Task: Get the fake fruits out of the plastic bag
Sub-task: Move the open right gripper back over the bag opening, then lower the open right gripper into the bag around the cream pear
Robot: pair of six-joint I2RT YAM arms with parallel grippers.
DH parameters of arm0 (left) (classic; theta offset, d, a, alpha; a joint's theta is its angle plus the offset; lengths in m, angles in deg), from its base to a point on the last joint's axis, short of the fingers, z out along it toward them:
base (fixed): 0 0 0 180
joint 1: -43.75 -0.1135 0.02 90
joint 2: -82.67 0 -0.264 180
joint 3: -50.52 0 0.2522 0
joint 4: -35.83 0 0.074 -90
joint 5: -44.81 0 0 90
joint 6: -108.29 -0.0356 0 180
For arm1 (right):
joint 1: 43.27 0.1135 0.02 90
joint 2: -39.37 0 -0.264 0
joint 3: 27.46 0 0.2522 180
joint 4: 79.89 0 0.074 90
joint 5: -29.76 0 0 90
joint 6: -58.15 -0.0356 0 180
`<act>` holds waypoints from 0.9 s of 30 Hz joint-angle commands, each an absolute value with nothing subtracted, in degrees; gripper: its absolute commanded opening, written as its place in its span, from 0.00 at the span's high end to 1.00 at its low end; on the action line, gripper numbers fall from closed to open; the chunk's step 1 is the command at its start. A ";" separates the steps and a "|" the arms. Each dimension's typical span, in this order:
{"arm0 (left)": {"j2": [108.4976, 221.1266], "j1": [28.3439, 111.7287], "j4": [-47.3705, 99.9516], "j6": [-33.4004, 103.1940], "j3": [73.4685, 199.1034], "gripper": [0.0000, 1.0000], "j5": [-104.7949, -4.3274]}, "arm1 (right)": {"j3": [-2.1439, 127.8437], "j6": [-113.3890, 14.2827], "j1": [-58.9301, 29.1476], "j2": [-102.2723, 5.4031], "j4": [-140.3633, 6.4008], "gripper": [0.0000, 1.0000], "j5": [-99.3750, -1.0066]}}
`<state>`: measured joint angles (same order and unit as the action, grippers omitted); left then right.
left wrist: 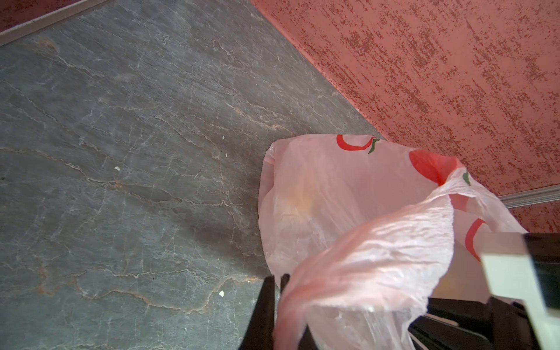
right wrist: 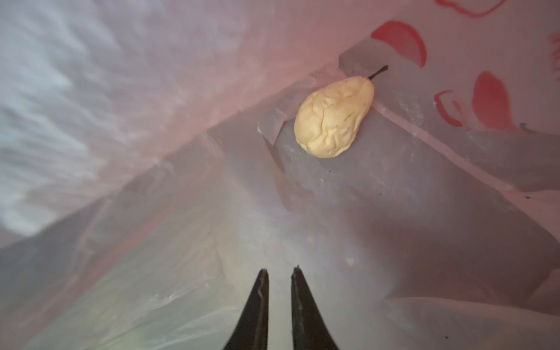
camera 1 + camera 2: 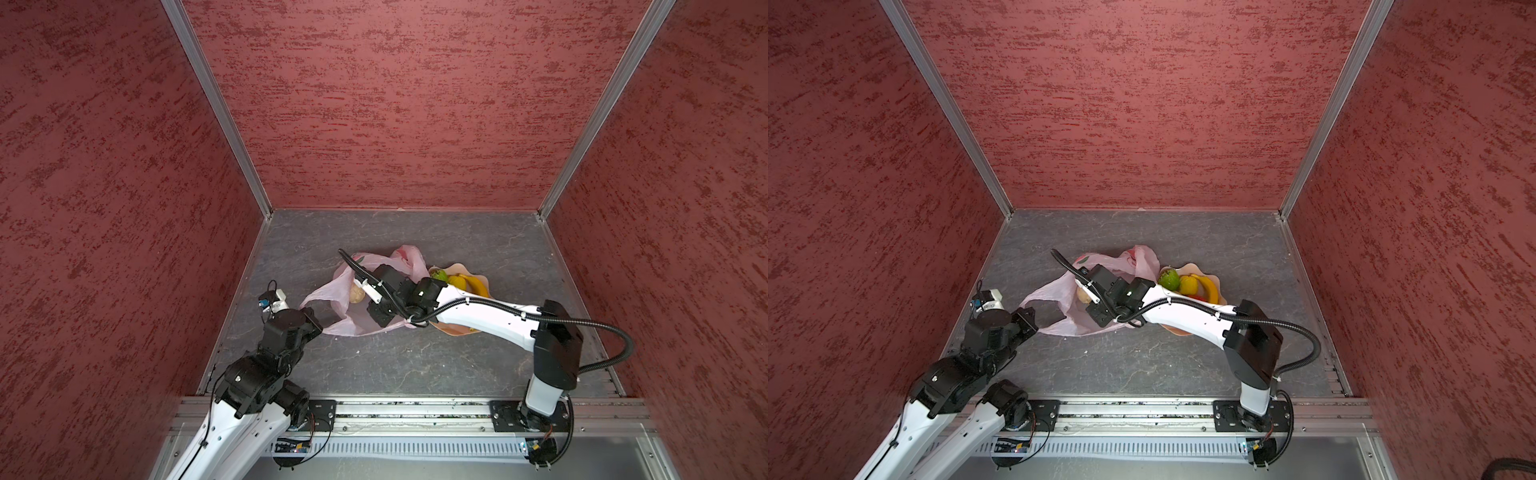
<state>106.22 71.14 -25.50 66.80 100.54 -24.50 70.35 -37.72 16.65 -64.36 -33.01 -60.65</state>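
Note:
The pale-pink plastic bag lies crumpled on the grey floor, left of the bowl. My left gripper is shut on the bag's near-left rim and holds the mouth up. My right gripper reaches inside the bag; its jaws stand a narrow gap apart with nothing between them. A beige wrinkled pear-shaped fruit lies on the bag's bottom, ahead of the tips and apart from them. A green fruit, a yellow one, a banana and a red one sit in the bowl.
The peach scalloped bowl stands right of the bag, partly under my right arm. Red textured walls close in the back and both sides. An aluminium rail runs along the front edge.

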 commanded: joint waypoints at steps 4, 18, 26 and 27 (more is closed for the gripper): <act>105.50 70.64 -26.21 66.20 100.99 0.91 -23.12 | 73.81 -34.40 16.76 -68.39 -29.28 0.83 -61.40; 99.41 70.54 -33.03 69.36 97.81 0.91 -20.42 | 81.37 -44.35 15.26 -78.67 -35.88 0.65 -65.51; 98.31 70.51 -32.60 69.14 97.60 0.90 -19.71 | 87.56 -45.71 14.54 -83.74 -32.44 0.61 -69.28; 98.20 70.47 -32.81 69.10 97.68 0.91 -19.41 | 88.21 -46.08 14.33 -84.10 -32.12 0.60 -69.85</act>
<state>99.05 70.75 -32.32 69.05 97.80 -20.83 85.74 -44.87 14.88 -83.37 -33.33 -66.81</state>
